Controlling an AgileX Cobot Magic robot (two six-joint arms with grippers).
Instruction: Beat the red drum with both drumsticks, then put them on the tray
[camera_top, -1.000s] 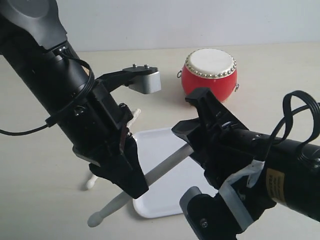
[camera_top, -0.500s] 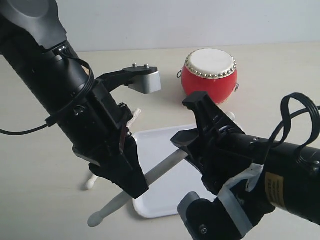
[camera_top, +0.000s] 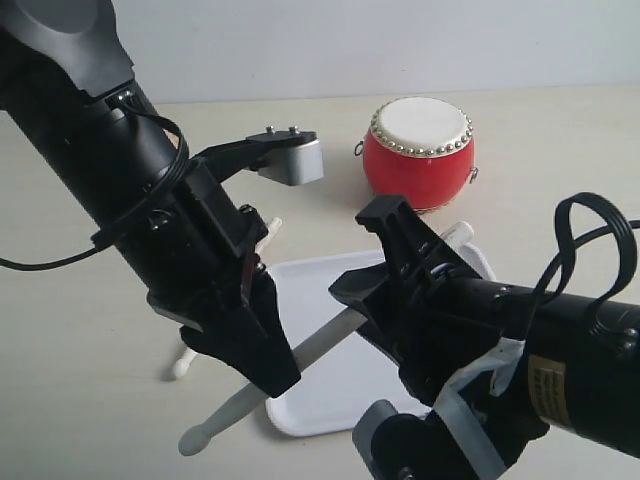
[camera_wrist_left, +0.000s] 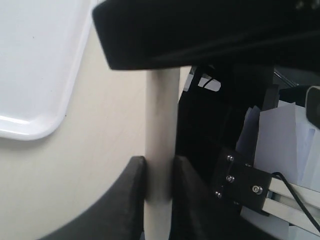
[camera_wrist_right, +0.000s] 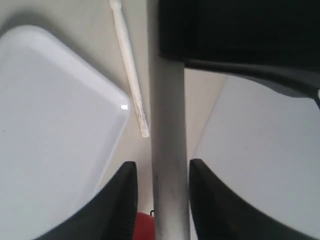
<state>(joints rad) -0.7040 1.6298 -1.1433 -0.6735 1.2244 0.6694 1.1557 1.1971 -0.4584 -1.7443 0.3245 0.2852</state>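
The red drum (camera_top: 420, 150) stands at the back of the table, and a sliver of it shows in the right wrist view (camera_wrist_right: 145, 225). My left gripper (camera_top: 265, 368) (camera_wrist_left: 159, 165) is shut on one drumstick (camera_top: 315, 345) (camera_wrist_left: 161, 115), which slants over the white tray (camera_top: 320, 280) (camera_wrist_left: 35, 65) with its bead tip low at the front left. My right gripper (camera_top: 358, 262) (camera_wrist_right: 162, 170) is open around the same stick (camera_wrist_right: 167, 130), with a gap on one side only. The other drumstick (camera_top: 262, 238) (camera_wrist_right: 131, 85) lies on the table beside the tray (camera_wrist_right: 45, 125), mostly hidden behind my left arm.
The tabletop is pale beige, with a light wall behind it. Both black arms crowd the front of the scene over the tray. A grey camera block (camera_top: 292, 160) sticks out from the left arm toward the drum.
My right gripper has slid left and nearer along the held stick. The stick's far end now shows behind it. The left arm and stick have barely moved.
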